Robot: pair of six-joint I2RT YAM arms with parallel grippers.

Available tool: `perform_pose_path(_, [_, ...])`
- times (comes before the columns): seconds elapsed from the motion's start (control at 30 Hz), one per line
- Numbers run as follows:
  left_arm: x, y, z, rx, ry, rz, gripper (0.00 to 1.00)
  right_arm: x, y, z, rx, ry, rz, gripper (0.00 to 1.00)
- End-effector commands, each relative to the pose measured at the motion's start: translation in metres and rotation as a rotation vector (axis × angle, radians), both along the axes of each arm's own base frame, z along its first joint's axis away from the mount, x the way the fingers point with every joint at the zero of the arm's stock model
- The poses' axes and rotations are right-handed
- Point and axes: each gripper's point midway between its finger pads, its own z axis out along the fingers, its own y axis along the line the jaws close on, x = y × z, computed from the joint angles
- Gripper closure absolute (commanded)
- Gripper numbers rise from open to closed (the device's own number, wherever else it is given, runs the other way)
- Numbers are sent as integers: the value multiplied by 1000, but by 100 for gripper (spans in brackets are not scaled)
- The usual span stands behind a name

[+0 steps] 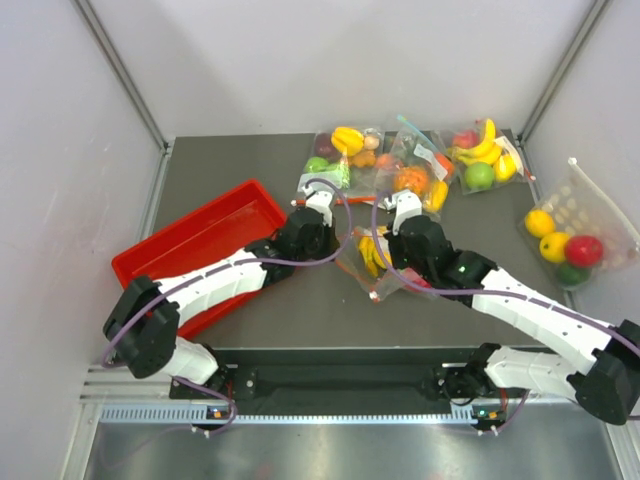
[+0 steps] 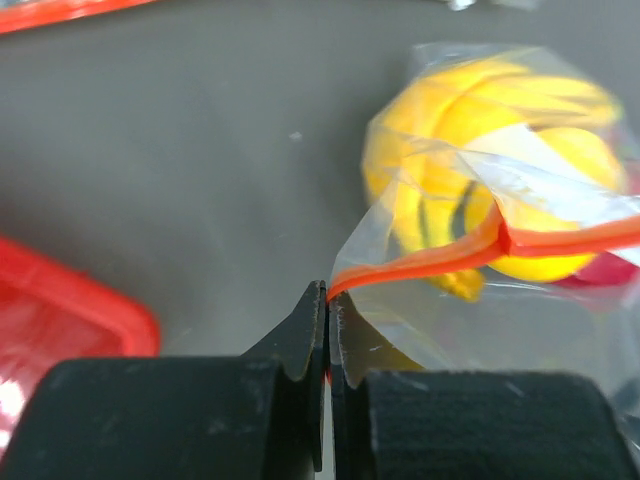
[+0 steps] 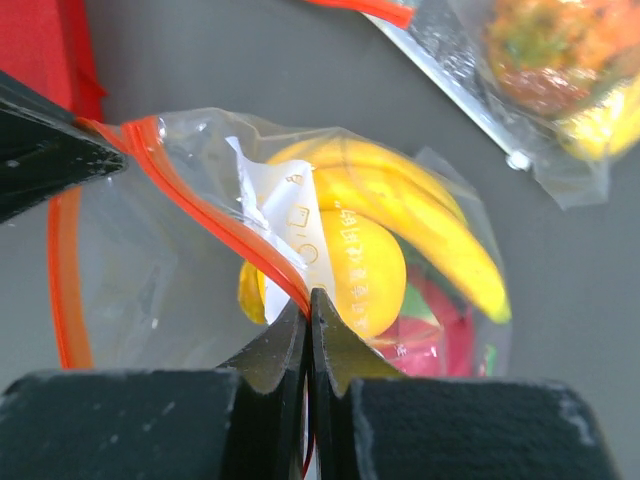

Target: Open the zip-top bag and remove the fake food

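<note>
Mid-table, between arms: bag (image 1: 368,264), thin, crumply, slippery film.
Left gripper (image 2: 327,300): pinching strip (image 2: 420,262) end.
Right gripper (image 3: 310,300): pinching strip mid-mouth.
Hold: stiffer strip, not film.
Fruit (image 3: 400,230): light, loose.

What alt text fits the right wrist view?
The right end effector is shut on the red-orange zip strip of the zip-top bag, which holds a banana and a round yellow-orange fruit. The left end effector grips the strip at upper left.

The dark grey table (image 1: 220,165) carries a red tray (image 1: 200,240) at its left. Right of the tray, along the far edge, lie three clear bags of fruit: the nearest bag (image 1: 345,155), the middle bag (image 1: 415,175) and the farthest bag (image 1: 482,155). Beyond them, farthest from the tray, lies a dotted pouch (image 1: 570,235).
</note>
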Motion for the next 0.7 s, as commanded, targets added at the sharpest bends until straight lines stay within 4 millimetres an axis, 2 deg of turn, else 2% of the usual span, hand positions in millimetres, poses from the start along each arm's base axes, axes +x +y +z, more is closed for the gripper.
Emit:
perform_pose_path(0.0, [10, 34, -10, 123, -23, 121, 100, 10, 24, 25, 129, -60, 6, 100])
perform_pose_path(0.07, [5, 35, -8, 126, -36, 100, 100, 11, 26, 27, 137, -61, -1, 100])
perform_pose_path(0.1, [3, 32, 7, 89, -73, 79, 89, 12, 26, 27, 136, -60, -5, 100])
perform_pose_path(0.17, [-7, 25, 16, 64, -108, 18, 70, 14, 27, 32, 140, -66, -9, 100])
perform_pose_path(0.2, [-13, 19, 37, 8, -150, -14, 65, 14, 26, 32, 135, -63, -12, 100])
perform_pose_path(0.23, [-19, 16, 44, -11, -169, -32, 59, 15, 26, 35, 136, -66, -14, 100])
perform_pose_path(0.33, [-47, -10, 80, -103, -244, -123, 48, 15, 27, 37, 139, -67, -13, 100])
perform_pose_path(0.43, [-68, -33, 97, -159, -282, -214, 45, 13, 28, 38, 151, -64, -11, 100])
perform_pose_path(0.53, [-78, -51, 99, -167, -324, -314, 41, 10, 29, 41, 172, -59, 1, 100])
perform_pose_path(0.67, [-75, -66, 78, -89, -376, -418, 39, 2, 31, 48, 203, -53, 29, 100])
